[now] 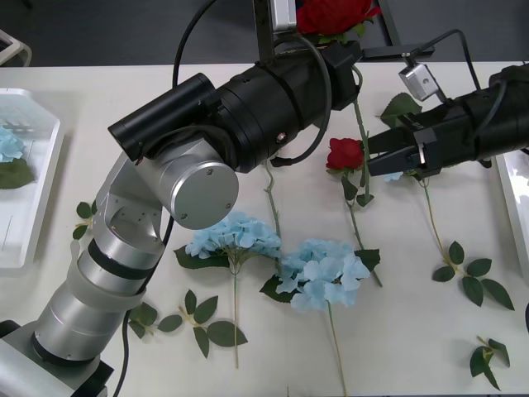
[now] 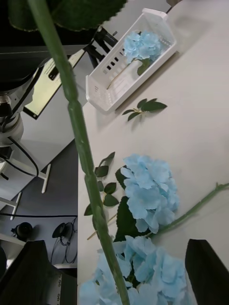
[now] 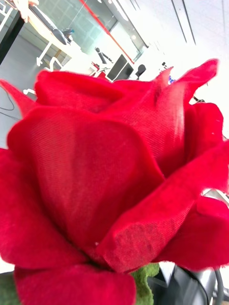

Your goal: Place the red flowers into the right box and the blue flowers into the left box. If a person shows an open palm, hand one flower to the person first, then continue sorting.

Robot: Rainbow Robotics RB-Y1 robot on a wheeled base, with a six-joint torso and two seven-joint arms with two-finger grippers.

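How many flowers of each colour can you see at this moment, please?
Red flowers: 2, one in the left gripper.
Blue flowers: 4, one in the left box, one mostly hidden under the right gripper.
Total: 6.

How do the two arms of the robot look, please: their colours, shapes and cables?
The left arm is made of silver cylindrical joints, then a thick black forearm with black cables looped around it. The right arm is black too, with a small grey box and cable on top, ending in a black pincer.
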